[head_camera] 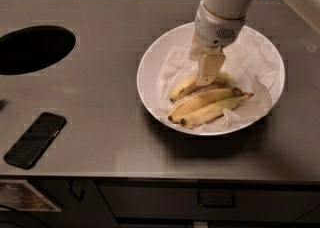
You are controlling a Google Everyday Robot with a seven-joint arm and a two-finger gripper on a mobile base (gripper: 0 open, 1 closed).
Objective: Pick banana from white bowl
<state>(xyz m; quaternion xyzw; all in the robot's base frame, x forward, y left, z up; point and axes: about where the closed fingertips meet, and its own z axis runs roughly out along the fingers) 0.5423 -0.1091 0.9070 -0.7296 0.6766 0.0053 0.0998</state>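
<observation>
The white bowl (150,67) stands on the grey counter right of the middle, lined with crumpled white paper (250,57). In it, the single curved banana (181,88) lies at the upper left of the fruit, its middle hidden behind my gripper. Two straighter bananas (210,104), joined at a brown stem, lie in front of it. My gripper (207,72) points straight down into the bowl, right over or at the single banana's middle. I cannot tell whether it touches the banana.
A black phone (35,139) lies near the counter's front left edge. A round dark hole (32,49) is cut in the counter at the left. Dark tiles run along the back wall. Cabinet fronts sit below the front edge.
</observation>
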